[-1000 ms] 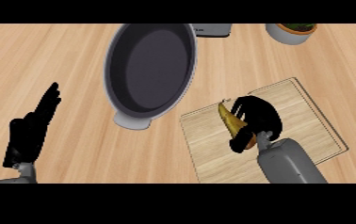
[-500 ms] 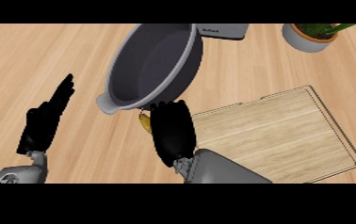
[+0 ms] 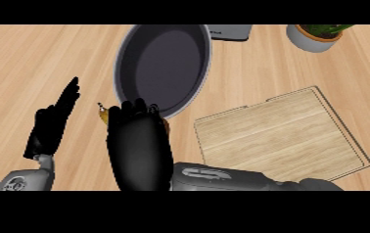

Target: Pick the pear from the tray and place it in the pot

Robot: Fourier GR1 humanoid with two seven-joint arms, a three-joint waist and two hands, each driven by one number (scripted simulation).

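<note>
right robot hand (image 3: 139, 149) curled round pear (image 3: 104, 113) at pot's (image 3: 165, 65) near rim, left robot hand (image 3: 52, 124) wide at left, tray (image 3: 282, 134) right on desk (image 3: 43, 60)

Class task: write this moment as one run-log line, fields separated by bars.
right hand: curled on pear | position: beside pot rim | tray: bare | left hand: open, resting

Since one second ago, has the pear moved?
Yes. The right hand has carried the pear off the wooden tray, leftward, to just beside the pot's near rim.
</note>
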